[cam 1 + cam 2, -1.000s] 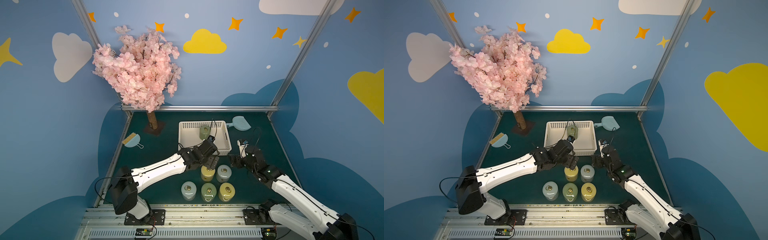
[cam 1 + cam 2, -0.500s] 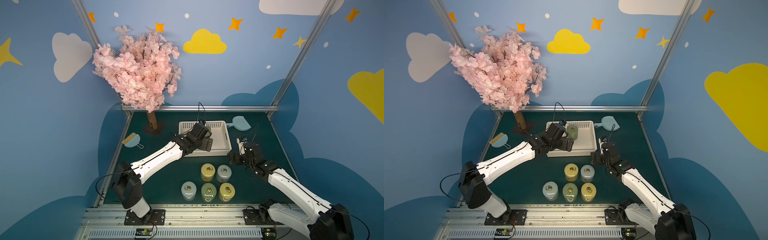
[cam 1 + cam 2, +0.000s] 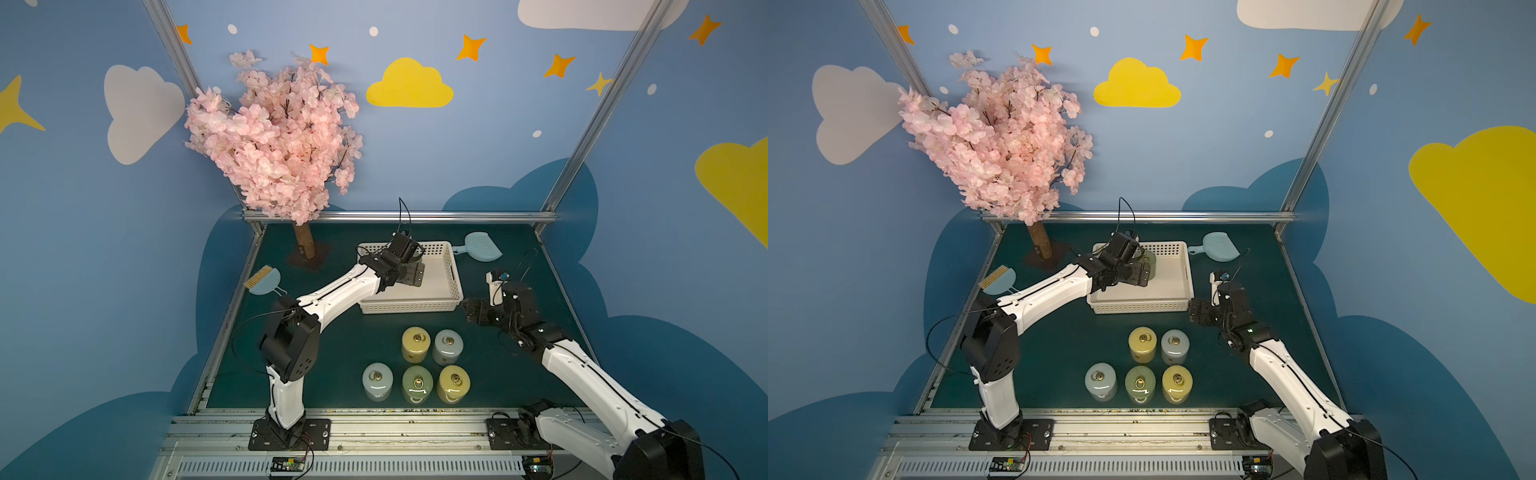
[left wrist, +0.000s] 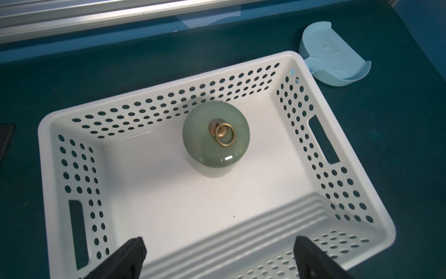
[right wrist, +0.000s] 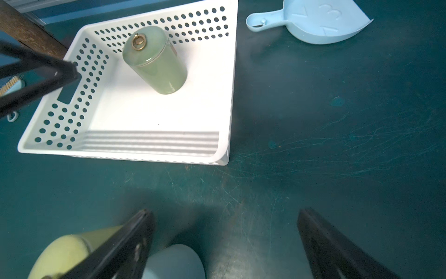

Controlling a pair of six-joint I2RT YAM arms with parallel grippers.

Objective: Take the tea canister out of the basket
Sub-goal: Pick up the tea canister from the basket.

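Blue walls all round, painted clouds and stars, and below them a dark green counter [image 3: 340,353]. Task still early by the look of it, not finished: one green tea canister [image 4: 215,137] upright inside the white basket [image 4: 181,205], near the far perforated wall, nothing gripping it. Left fingers [image 4: 125,258] hanging above the basket's near side, spread wide apart, empty, pointed toward the canister but well short of it. Right fingers [image 5: 125,246] likewise wide apart and empty, low over bare counter just off the basket's near corner, out of the action. Left to do, at a guess: close in, clamp the canister, lift it clear of the rim, set it down outside. Now the count. Six canisters in all: one in the basket, five out on the counter in two rows, two behind and three in front. Out there by colour: two yellow canisters [image 3: 415,344], two pale blue canisters [image 3: 447,345], one green canister [image 3: 417,384], each with a small brass ring on the lid. One basket, otherwise bare inside. One pale blue dustpan [image 3: 482,247] beside the basket's far corner, one little brush [image 3: 262,280] off by the left rail, one pink blossom tree [image 3: 278,137] in the back corner. Two arms, nothing held.
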